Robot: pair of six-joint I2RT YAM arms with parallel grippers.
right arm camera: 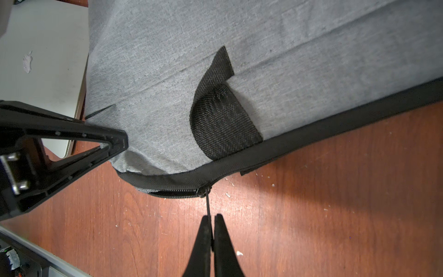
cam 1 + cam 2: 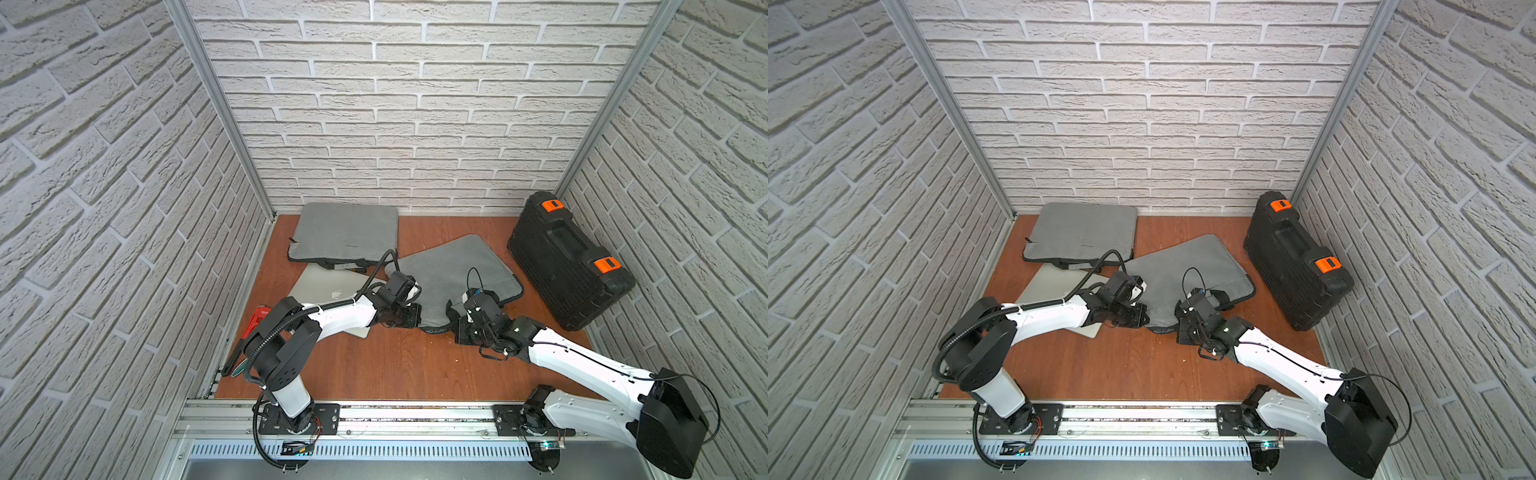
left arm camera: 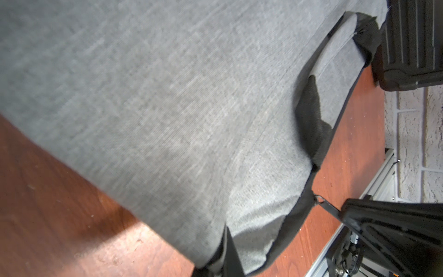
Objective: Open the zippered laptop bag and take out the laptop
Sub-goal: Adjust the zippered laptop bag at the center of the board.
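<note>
zipper pull (image 1: 208, 203), pinched in right gripper (image 1: 212, 217)

Left claw (image 2: 419, 316), right claw (image 2: 448, 325), seemingly pinching grey bag (image 2: 457, 270)

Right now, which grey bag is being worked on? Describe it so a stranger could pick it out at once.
Start at the black hard case with orange latches, far right. Beside it, mid-table, a grey laptop bag lies askew. Unlike the second grey bag against the back wall, its zipper pull is pinched in the right gripper.
</note>
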